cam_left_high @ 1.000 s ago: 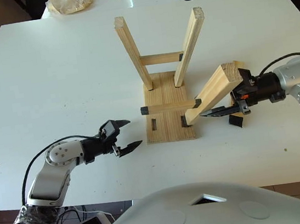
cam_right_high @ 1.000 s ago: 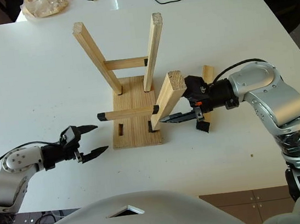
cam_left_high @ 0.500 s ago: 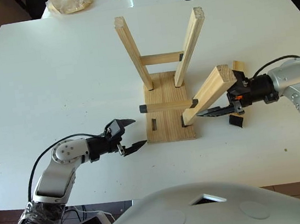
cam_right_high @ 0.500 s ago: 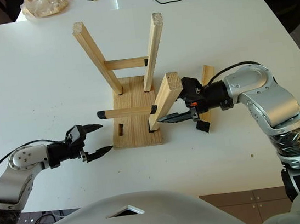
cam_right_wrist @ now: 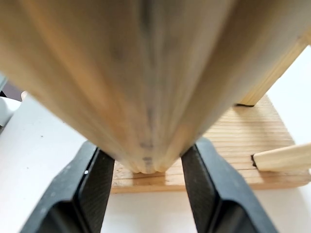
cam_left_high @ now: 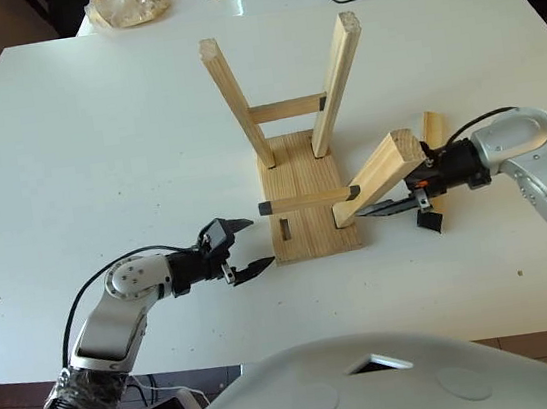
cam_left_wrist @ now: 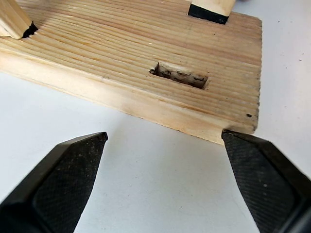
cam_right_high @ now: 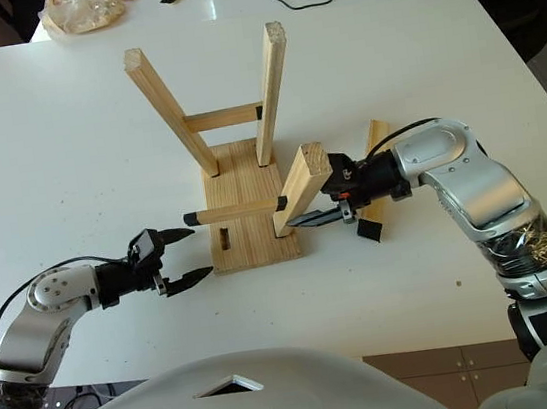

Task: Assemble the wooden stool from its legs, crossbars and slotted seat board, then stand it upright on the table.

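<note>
Looking at your right gripper [cam_left_high: 379, 201], it's clamped on the tilted leg [cam_left_high: 382, 172], whose foot sits at the 4 o'clock corner of the seat board [cam_left_high: 295, 176]. That board is lying flat mid-table. The near crossbar [cam_left_high: 308, 200] sticks out of that leg toward 9 o'clock. Your left gripper [cam_left_high: 258, 243] is spread wide at the board's 7 o'clock corner, one fingertip touching the edge, next to the empty slot [cam_left_wrist: 181, 76]. The upright legs [cam_left_high: 235, 104], joined by the far crossbar [cam_left_high: 286, 109], stand at the 12 o'clock end.
</note>
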`<state>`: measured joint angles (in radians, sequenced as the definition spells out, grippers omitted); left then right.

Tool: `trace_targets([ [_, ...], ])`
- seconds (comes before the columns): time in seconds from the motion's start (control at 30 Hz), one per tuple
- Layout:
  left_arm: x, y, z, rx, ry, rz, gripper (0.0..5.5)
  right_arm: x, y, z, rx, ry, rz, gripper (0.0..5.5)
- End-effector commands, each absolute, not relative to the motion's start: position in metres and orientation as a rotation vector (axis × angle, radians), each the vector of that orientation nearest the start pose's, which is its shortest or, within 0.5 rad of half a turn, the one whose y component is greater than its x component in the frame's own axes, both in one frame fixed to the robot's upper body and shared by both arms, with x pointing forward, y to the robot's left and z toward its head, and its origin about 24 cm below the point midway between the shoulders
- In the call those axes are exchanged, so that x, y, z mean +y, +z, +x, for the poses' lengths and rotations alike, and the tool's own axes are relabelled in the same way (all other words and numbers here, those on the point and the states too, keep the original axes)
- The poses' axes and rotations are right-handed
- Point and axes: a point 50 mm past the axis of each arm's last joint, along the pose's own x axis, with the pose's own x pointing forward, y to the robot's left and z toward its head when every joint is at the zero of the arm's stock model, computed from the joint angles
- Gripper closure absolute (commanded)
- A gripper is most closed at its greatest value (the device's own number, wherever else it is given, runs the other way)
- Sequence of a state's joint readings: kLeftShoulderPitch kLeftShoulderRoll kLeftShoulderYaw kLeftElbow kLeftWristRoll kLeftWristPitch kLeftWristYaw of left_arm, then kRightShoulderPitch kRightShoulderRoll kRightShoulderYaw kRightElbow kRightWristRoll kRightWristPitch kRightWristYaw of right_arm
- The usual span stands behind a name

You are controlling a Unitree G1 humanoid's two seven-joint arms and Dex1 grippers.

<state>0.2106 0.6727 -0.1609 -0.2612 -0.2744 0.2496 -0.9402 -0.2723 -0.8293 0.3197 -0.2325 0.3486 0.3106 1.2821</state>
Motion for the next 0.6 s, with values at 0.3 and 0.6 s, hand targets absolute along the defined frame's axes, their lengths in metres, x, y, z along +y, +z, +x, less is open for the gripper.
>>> trace_targets([
  [0.3,0.176,0.039,0.179,0.426,-1.124,0.198,1.14,-0.172,0.065,0.218,0.616,1.597,-0.444,3.50],
  [0.6,0.178,0.040,0.181,0.419,-1.118,0.206,1.14,-0.169,0.060,0.214,0.595,1.616,-0.472,3.50],
])
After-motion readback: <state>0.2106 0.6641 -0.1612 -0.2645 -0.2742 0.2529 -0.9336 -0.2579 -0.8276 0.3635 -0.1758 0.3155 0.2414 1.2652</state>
